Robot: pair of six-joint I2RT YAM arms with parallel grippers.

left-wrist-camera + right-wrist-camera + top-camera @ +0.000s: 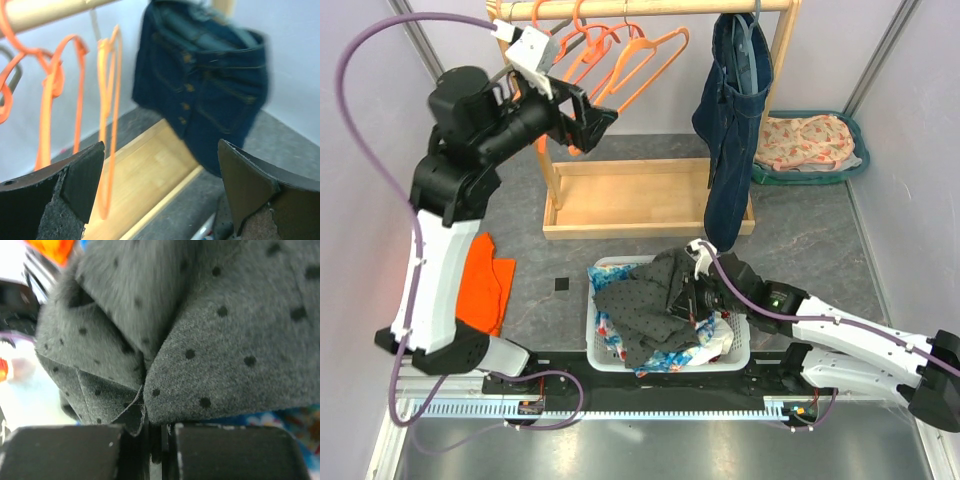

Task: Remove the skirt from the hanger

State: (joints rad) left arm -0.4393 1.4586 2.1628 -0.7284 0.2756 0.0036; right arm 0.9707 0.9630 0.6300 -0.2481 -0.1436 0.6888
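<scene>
Nearest us, our right gripper (159,432) pinches grey polka-dot cloth (640,305) at lower centre, our left gripper (600,125) gapes wide upper left, and the dark-blue denim skirt (730,130) hangs upper right, not yet removed.

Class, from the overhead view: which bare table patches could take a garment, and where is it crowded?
Free: the strip between wooden rack base and basket; the patch between denim skirt, teal tray and right arm. Crowded: the heaped basket, where the right tool grips grey dotted cloth.
</scene>
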